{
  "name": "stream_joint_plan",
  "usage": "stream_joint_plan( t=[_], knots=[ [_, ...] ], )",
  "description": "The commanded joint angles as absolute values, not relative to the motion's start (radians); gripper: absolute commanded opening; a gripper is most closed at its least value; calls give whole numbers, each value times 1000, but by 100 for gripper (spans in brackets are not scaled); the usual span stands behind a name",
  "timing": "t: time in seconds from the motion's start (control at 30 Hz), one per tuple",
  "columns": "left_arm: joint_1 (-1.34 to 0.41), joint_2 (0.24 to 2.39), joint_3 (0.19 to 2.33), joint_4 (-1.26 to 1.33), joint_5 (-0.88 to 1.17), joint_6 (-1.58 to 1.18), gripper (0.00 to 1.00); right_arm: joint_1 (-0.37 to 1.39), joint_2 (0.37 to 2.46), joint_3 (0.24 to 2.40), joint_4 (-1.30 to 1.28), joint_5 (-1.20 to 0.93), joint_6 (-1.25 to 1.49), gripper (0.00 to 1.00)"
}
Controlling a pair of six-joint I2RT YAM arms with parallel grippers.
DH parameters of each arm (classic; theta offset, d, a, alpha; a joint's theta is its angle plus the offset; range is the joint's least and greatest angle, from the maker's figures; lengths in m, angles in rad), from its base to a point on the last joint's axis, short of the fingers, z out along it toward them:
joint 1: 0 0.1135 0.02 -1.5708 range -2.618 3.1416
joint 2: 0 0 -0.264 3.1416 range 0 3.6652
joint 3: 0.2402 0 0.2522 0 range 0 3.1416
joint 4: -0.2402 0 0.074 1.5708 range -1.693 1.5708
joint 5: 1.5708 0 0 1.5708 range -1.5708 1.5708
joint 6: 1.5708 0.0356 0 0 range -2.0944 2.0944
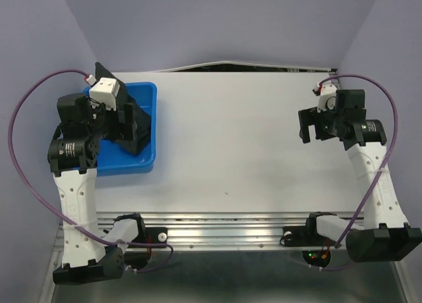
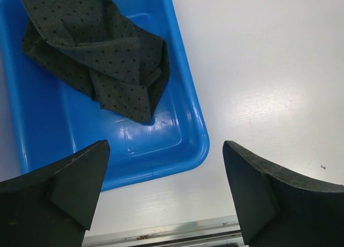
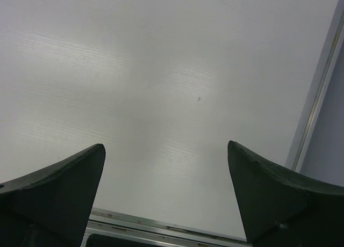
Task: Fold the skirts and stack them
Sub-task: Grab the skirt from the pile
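right now the skirts (image 2: 97, 59) lie crumpled in one heap inside the blue tub (image 2: 194, 118), which sits on the left side of the white desk (image 1: 231, 138). how many pieces make up the heap cannot be told. in the left wrist view its long axis runs on a slant, from the tub's far left down toward the near right. it ends in a folded tip that points at the near right corner, and the tub floor by that corner shows bare blue. the left tool (image 2: 164, 150) hangs above the tub's near rim with its two fingers spread wide, gripping nothing. the right tool (image 3: 166, 150) hovers over plain desk on the right side, well apart from the tub, its fingers likewise wide apart and holding nothing.
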State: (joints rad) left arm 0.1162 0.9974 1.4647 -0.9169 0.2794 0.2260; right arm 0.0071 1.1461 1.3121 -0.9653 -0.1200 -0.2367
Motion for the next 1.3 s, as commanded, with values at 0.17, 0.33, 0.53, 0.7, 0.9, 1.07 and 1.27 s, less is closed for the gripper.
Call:
stream_joint_plan(
  t=[0.17, 0.33, 0.53, 0.7, 0.9, 1.07, 1.27],
  knots=[
    [133, 1081, 1439, -766, 45, 199, 98, 6, 1195, 1318, -970, -221, -230, 100],
    [178, 1224, 1517, -717, 6, 178, 98, 6, 1213, 1238, -924, -261, -216, 100],
    [255, 1434, 1624, -655, 44, 160, 98, 6, 1249, 1216, -911, -256, -212, 100],
    [279, 1613, 1710, -640, 52, 158, 98, 6, 1259, 1213, -907, -273, -201, 100],
    [293, 1759, 1712, -571, 63, 173, 98, 6, 1288, 1189, -881, -282, -190, 100],
    [293, 1861, 1717, -514, 66, 160, 98, 6, 1328, 1201, -882, -276, -198, 100],
    [293, 1910, 1730, -477, 193, 134, 64, 6, 1358, 1219, -888, -288, -195, 100]
  ],
)
